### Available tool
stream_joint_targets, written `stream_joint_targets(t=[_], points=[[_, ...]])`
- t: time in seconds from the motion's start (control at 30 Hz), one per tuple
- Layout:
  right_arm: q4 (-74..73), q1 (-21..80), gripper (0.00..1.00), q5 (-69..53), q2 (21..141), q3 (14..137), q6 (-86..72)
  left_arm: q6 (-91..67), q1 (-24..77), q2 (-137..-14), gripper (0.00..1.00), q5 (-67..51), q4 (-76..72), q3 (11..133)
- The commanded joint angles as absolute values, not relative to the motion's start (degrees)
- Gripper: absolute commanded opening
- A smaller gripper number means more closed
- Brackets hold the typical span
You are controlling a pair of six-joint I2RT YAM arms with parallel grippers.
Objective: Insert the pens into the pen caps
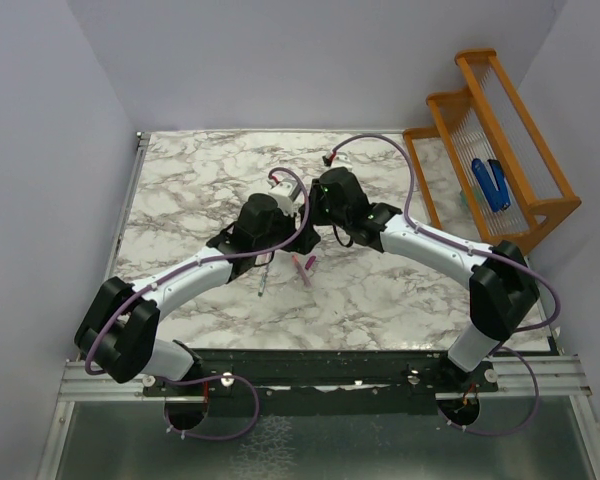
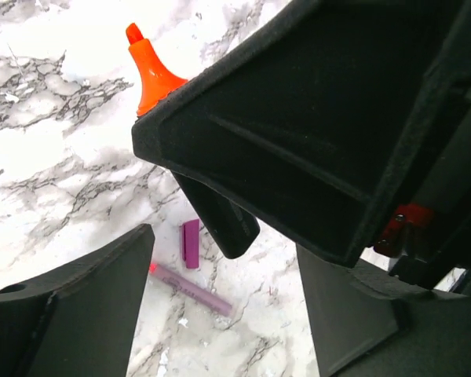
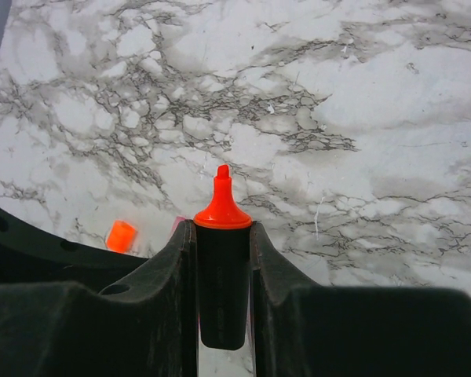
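Right hand (image 3: 222, 236) is clenched on the black marker (image 3: 222, 294). The barrel is pinched between both fingers, the orange tip (image 2: 147, 75) sticks out past the fingertips, and there's no cap on it. It's held up off the worktop (image 1: 200, 180), over the middle area where the two arms meet.

Left hand (image 2: 224, 263) is released, with the jaws standing wide and nothing gripped. From its wrist view the marker's tail end hangs between the two fingers without touching either one.

Loose on the worktop:
- orange cap (image 3: 120, 236): off to the left of the right hand in that wrist view, clear of the marker. Can't tell if it's upright or on its side.
- magenta cap (image 2: 191, 242): lying flat below the marker's tail.
- pink pen (image 2: 192, 289): lying flat just beside the magenta cap. Cap is not on it, and I can't tell whether they touch.
- whitish-grey pen (image 1: 263, 282): lying near the left forearm, a bit left of the pink pen, the two apart.

Neither cap is on a pen.

Far right corner has an orange wooden rack (image 1: 500, 130) with blue objects (image 1: 490, 185) in it, well apart from both hands.
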State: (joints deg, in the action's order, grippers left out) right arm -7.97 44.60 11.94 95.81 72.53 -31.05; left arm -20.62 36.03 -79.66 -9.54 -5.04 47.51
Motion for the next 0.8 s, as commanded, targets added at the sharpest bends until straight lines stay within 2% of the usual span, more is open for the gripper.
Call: stream_joint_targets(t=[0.0,0.2,0.47,0.77], points=[[-6.3,45.1,0.0,10.3,94.4,72.1,-31.5,-22.6,36.3,-78.6,0.7,-5.4,-11.4,46.6],[-6.3,45.2,0.01,10.1,94.5,72.2,-31.4,-23.4,36.3,-79.5,0.55,-6.1,-13.4,46.2],[-6.2,45.4,0.0,9.5,94.3,71.9,-31.5,-23.9,36.3,-80.2,0.5,-5.7,-15.3,45.7],[-6.0,45.6,0.0,8.9,94.1,71.9,-31.7,-24.3,36.3,-81.2,0.25,-5.9,-16.1,45.4]])
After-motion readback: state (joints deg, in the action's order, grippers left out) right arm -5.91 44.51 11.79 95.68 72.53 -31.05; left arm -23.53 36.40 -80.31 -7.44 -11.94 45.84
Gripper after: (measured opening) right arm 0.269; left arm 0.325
